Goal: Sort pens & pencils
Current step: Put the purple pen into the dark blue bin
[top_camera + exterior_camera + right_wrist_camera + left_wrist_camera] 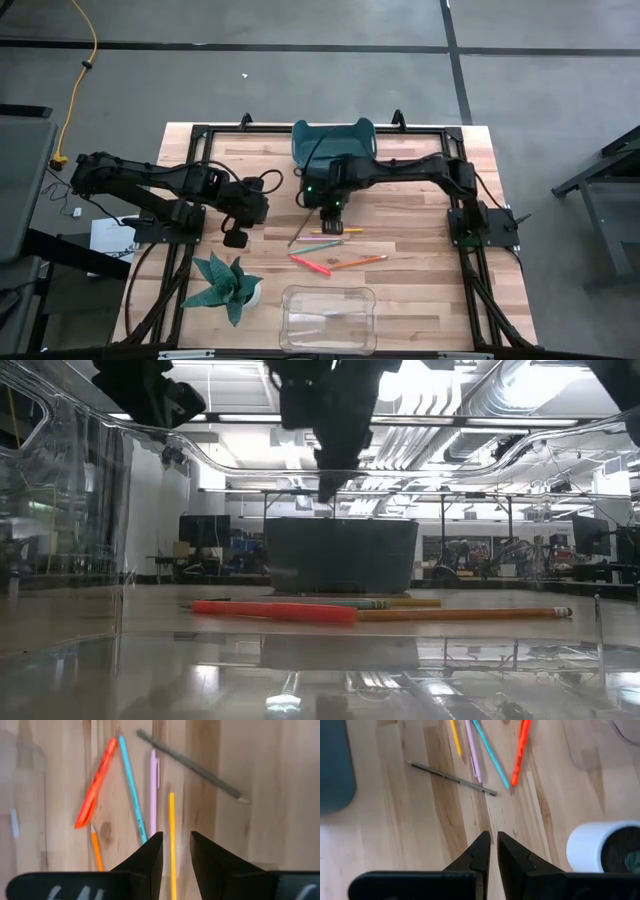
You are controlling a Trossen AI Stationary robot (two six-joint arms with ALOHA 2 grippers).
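Sticks lie loose on the wooden table below my right gripper (pixel 332 216): a red pen (pixel 95 785), a lilac pen (pixel 153 790), and teal (pixel 132 790), yellow (pixel 172 835), orange (pixel 96 851) and dark grey (pixel 192 767) pencils. No bright green stick shows. My right gripper (pixel 175 845) is open and hovers above them, clear of the table in the low view (pixel 328 488); the yellow pencil shows between its fingers. My left gripper (pixel 494 845) is shut and hangs over bare wood at the table's left (pixel 236 238), with the sticks ahead of it.
A dark teal bin (pixel 333 140) stands at the far edge behind the right gripper. A clear plastic container (pixel 290 300) sits at the near edge. A potted plant in a white pot (pixel 230 285) stands near-left, close to the left gripper (pixel 600 847).
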